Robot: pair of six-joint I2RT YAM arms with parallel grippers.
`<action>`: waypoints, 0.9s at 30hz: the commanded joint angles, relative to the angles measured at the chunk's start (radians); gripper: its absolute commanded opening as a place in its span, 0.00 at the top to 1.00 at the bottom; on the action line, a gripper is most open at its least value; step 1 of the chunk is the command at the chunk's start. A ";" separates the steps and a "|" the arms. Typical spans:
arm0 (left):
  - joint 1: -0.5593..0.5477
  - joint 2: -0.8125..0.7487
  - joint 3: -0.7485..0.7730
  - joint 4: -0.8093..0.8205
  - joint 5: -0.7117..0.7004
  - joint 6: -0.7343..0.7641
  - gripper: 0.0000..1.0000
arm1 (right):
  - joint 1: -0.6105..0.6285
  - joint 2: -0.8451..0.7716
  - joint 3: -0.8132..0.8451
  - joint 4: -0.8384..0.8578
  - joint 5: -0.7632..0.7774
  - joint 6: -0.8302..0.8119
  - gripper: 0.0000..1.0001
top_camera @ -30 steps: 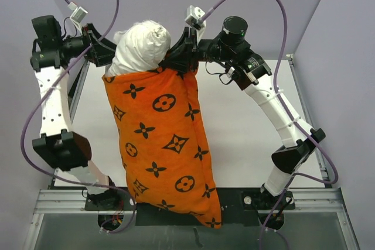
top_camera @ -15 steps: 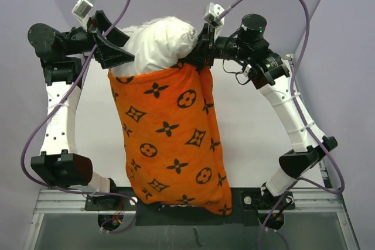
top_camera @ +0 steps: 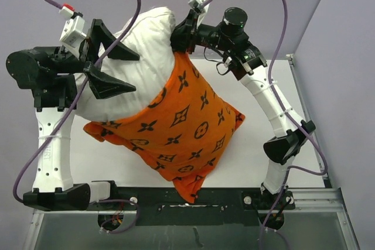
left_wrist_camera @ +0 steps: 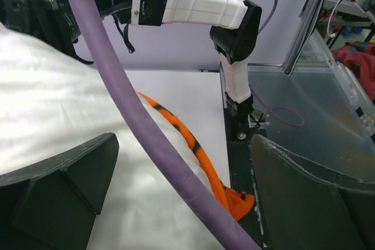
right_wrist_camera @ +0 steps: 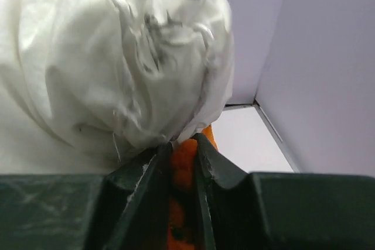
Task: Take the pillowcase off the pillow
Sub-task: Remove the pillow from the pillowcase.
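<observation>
Orange patterned pillowcase (top_camera: 187,136) covers the near part of the pillow (top_camera: 140,57), its lowest corner at the near edge of the table (top_camera: 258,156). Farther back, the white pillow is bare. Left gripper (top_camera: 136,74): fingers spread wide across the exposed pillow, gripping nothing. Right gripper (right_wrist_camera: 183,150), farthest: fingers pinch the pillowcase's upper edge, right against the pillow.

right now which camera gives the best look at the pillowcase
Top external: it shows nearly the whole pillowcase, covering the lower part of the pillow and pinched at its top edge by the right gripper. Left wrist shows only a thin orange strip beside the pillow; right wrist shows only a fold between its fingers.
</observation>
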 commanded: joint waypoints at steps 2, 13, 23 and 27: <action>0.143 0.022 -0.051 0.002 -0.005 0.148 0.02 | 0.050 -0.160 -0.022 0.231 -0.029 -0.005 1.00; 0.353 -0.021 0.127 -0.849 -0.145 0.887 0.02 | 0.047 -0.308 -0.265 0.249 -0.026 -0.051 1.00; 0.300 0.000 -0.018 -0.306 0.006 0.349 0.02 | 0.044 -0.298 -0.231 0.235 -0.078 -0.035 1.00; 0.242 0.002 -0.033 -0.415 -0.037 0.452 0.02 | 0.055 -0.283 -0.225 0.256 -0.115 -0.003 1.00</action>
